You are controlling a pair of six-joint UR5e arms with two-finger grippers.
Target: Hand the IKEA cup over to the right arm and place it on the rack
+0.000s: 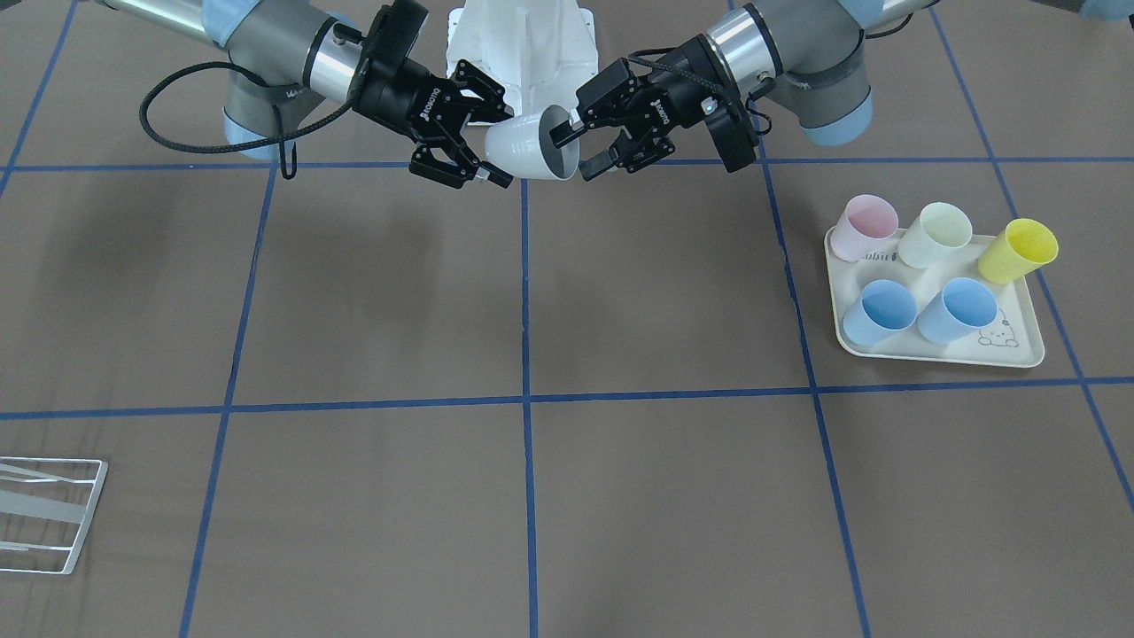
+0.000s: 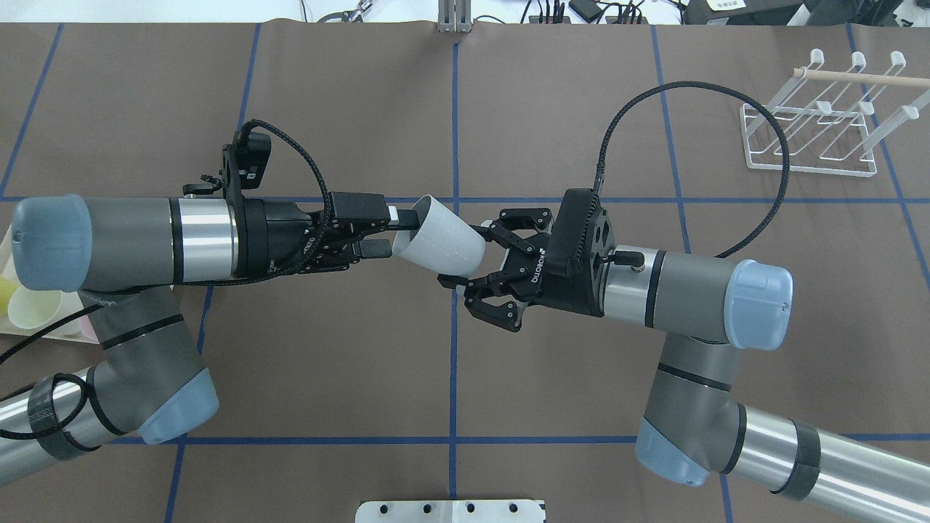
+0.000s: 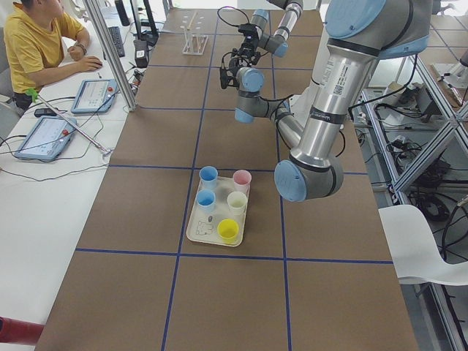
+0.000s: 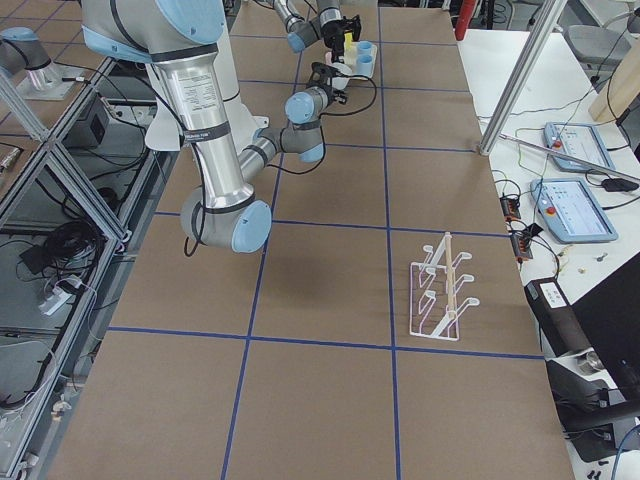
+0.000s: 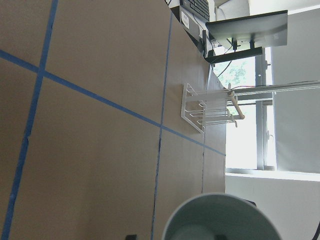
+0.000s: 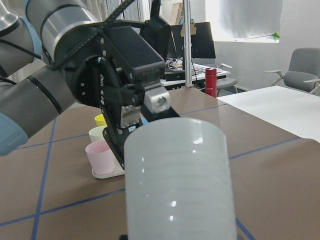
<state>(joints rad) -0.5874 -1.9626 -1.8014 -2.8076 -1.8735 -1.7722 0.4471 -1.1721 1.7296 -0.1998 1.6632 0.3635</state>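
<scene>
Brown table point(image 2: 567, 109), blue tape grid. White wire rack point(image 2: 814, 120) upright on it, well beyond right gripper point(image 2: 476, 265), far-right corner. Cream tray point(image 1: 939, 341) with five cups flat on table behind left gripper point(image 1: 571, 151).

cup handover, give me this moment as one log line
phase: handover | cup: midair, tilted | left hand: opening at rim | right hand: closed on base | rack: empty

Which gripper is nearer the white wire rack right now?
Right. The right gripper is closed on the white cup's base at mid-table, on the white wire rack's side; the left gripper, letting go of the cup's rim, is farther away.
</scene>
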